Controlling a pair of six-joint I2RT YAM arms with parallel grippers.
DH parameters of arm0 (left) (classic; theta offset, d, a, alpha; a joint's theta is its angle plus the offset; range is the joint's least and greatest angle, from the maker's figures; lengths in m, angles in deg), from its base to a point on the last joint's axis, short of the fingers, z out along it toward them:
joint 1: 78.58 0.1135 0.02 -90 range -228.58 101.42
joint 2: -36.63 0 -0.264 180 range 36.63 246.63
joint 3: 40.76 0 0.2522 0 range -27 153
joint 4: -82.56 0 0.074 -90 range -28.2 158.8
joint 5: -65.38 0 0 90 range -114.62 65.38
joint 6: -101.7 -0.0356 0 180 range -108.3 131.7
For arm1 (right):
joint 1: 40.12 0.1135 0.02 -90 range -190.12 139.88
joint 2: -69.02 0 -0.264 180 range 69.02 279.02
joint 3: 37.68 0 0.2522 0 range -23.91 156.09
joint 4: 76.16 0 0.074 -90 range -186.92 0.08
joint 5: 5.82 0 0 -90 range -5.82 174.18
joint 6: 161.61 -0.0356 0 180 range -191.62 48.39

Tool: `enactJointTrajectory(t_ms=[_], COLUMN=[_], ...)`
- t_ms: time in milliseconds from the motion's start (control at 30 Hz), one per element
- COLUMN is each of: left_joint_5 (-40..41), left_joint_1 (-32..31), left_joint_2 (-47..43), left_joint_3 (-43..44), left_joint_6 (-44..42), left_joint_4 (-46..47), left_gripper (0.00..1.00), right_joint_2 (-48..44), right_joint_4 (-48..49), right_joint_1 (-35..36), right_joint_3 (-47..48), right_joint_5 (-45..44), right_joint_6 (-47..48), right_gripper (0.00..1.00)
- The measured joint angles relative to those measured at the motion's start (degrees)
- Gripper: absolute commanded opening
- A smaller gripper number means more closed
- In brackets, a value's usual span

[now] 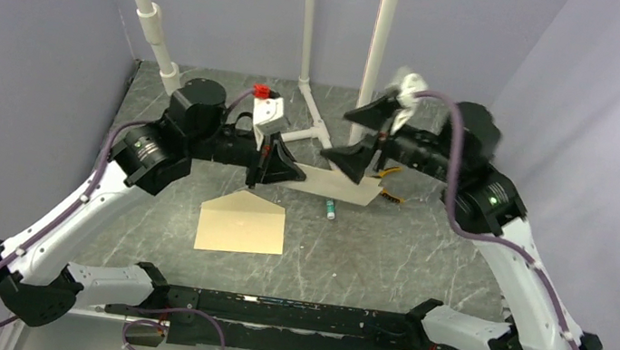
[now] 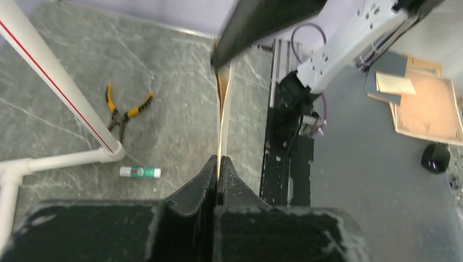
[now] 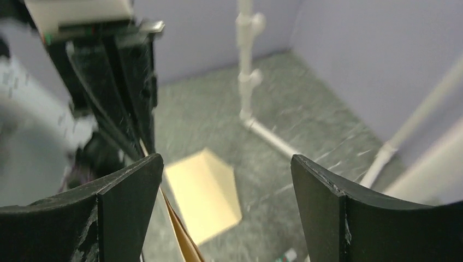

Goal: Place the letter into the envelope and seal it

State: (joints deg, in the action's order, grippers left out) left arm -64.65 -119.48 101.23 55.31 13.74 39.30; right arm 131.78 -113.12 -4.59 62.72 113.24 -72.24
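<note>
With our left tool [image 2: 218, 164] clamped on the letter [image 1: 337, 184] above mid-desk and our right tool [image 3: 226, 161] apart beside it, the envelope [image 1: 242, 225] lies flat nearer the front edge, so inserting and sealing are both left to do.

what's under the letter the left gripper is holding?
Beneath the letter grey table shows. A glue stick lies past its near edge; yellow-handled pliers poke out by its right corner. The patch straight below is covered in the top view.

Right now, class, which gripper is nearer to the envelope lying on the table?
Left. The left gripper, shut on the letter, hovers just beyond the envelope's far edge. The right gripper, open, is farther right, at the letter's other end.
</note>
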Motion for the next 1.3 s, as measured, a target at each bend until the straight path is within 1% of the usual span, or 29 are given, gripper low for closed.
enactJointTrajectory(t_ms=[100,167,233,300,367,533,600,633,700,767,800,833,867,900,933,967,1000,1033,1100,1233,1267,1300], left_joint_5=[-1.4,-2.1,-2.3,-2.5,-2.8,-3.7,-3.7,-3.7,-3.7,-3.6,-3.5,-3.4,-3.2,-2.8,-2.3,-1.0,0.5,3.1,10.2,30.9,36.9,41.3], left_joint_1=[0.0,0.0,0.0,0.0,0.0,0.0,0.0,0.0,0.0,0.0,0.0,0.0,0.0,0.0,0.0,0.0,0.0,0.0,0.0,0.0,0.0,0.0], left_joint_2=[2.5,4.1,5.2,5.9,6.3,6.2,6.0,5.8,5.3,4.6,4.2,3.8,3.4,2.9,2.4,1.8,1.2,0.6,-0.6,-1.4,-1.3,-1.2], left_joint_3=[1.2,1.6,2.0,2.4,2.6,2.6,2.6,2.6,2.6,2.5,2.5,2.4,2.1,1.7,1.2,0.5,0.0,-0.9,-2.4,-4.5,-5.0,-5.5], left_joint_6=[-4.6,-7.0,-8.2,-9.3,-10.5,-11.9,-11.9,-11.9,-11.9,-11.8,-11.8,-11.8,-11.6,-11.4,-11.5,-10.7,-10.2,-8.9,-5.3,7.3,11.9,16.0], left_joint_4=[-5.8,-9.4,-11.4,-13.1,-14.5,-15.6,-15.5,-15.4,-15.3,-14.8,-14.4,-14.2,-13.9,-13.4,-12.9,-12.1,-11.5,-10.8,-9.7,-10.4,-11.6,-13.0], left_gripper=[0.02,0.02,0.02,0.03,0.02,0.02,0.02,0.02,0.02,0.02,0.03,0.14,0.36,0.56,0.73,0.83,0.90,0.92,0.93,0.93,0.93,0.93], right_joint_2=[4.1,6.1,6.3,5.8,5.2,4.3,4.6,4.8,5.1,5.1,5.1,5.0,4.9,4.8,4.7,4.5,4.4,4.4,4.7,8.1,9.9,11.6], right_joint_4=[-8.1,-12.8,-15.1,-17.4,-18.0,-18.8,-19.0,-19.1,-19.0,-18.9,-18.6,-18.2,-17.6,-16.7,-15.6,-14.3,-12.9,-11.5,-8.4,-0.8,1.1,2.7], right_joint_1=[0.3,0.5,0.5,0.5,0.5,0.6,0.6,0.6,0.6,0.6,0.6,0.6,0.6,0.7,0.7,0.7,0.7,0.8,0.8,0.9,0.9,0.9], right_joint_3=[0.8,-0.6,-2.3,-3.6,-4.4,-6.7,-7.1,-7.1,-7.4,-7.7,-7.8,-7.9,-8.1,-8.5,-9.1,-9.8,-10.6,-11.5,-13.2,-16.9,-17.5,-18.0], right_joint_5=[7.6,12.2,14.6,17.0,18.7,21.7,22.4,22.6,23.1,23.6,23.8,23.8,23.9,23.8,23.4,22.8,21.9,20.7,18.3,9.3,6.3,3.5], right_joint_6=[6.8,10.3,11.9,13.2,14.1,15.2,15.4,15.4,15.1,14.7,14.3,14.1,13.5,12.8,11.8,10.8,9.7,8.4,5.6,-3.3,-6.1,-8.4], right_gripper=[0.92,0.92,0.92,0.90,0.85,0.61,0.50,0.42,0.24,0.10,0.00,0.00,0.00,0.00,0.00,0.00,0.00,0.00,0.00,0.00,0.00,0.00])
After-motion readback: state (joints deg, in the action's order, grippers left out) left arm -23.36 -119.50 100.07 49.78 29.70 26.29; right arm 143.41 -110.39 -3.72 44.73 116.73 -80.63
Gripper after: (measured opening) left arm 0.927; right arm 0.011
